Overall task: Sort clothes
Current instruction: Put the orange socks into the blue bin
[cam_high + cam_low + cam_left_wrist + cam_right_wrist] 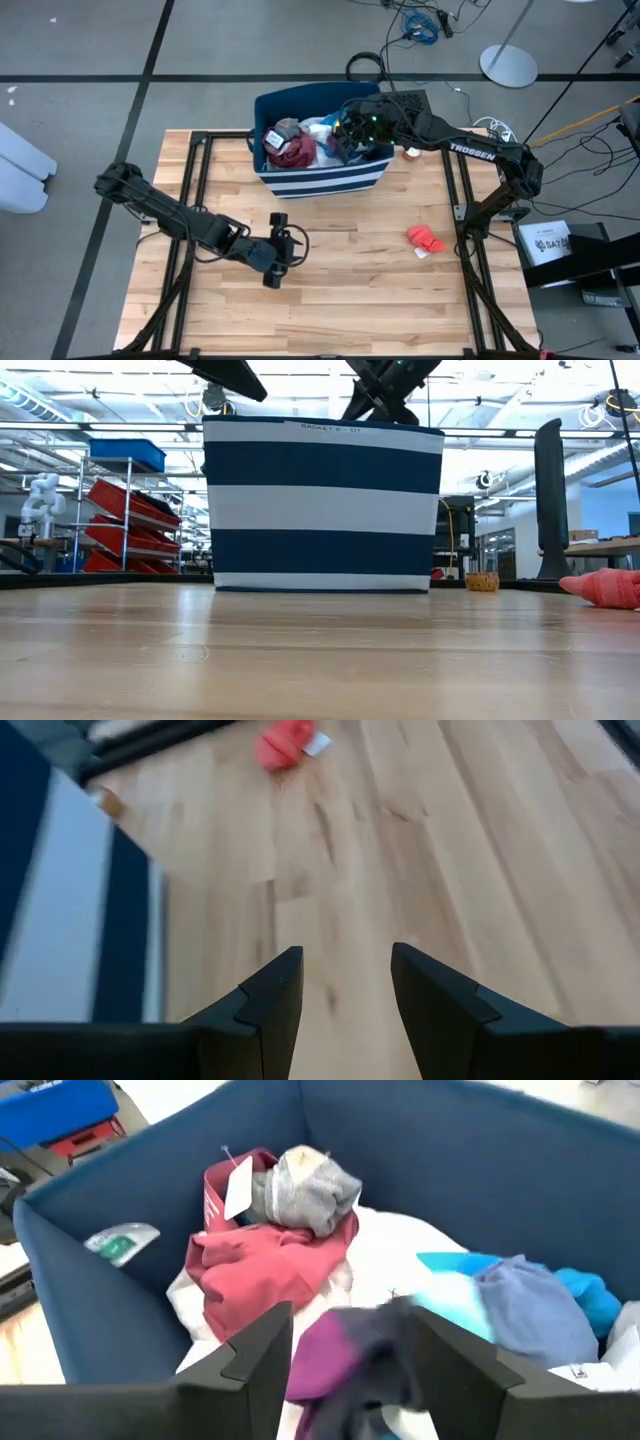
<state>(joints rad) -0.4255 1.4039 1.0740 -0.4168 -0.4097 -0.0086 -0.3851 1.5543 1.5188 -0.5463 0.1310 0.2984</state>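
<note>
The right end effector (pixel 345 135) is held over the open top of the navy striped bin (pixel 320 184), at the bin's right-hand half as seen from above. In the right wrist view its fingers (pixel 250 1360) stand apart, and a dark, blurred piece of fabric (pixel 375 1350) is seen in the gap between them; whether it is gripped or falling free cannot be told. The clothes are heaped in the bin directly below: a maroon garment (pixel 265 1265) with grey socks (pixel 310 1185) on top toward the bin's left half, white fabric (pixel 395 1255) in the middle, and a bright blue piece (pixel 580 1295) with a grey-blue one (pixel 530 1305) nearest this end effector.

The red piece (pixel 425 238) lies alone on the worktop (pixel 350 300), well apart from the bin, toward the right edge. The left end effector (pixel 283 245) hovers well above the middle of the worktop with its fingers (pixel 265 1010) apart and nothing between them; the red piece lies ahead of it and off to its right. By position, the red piece is judged about equally reachable by either arm, the left one being free.
</note>
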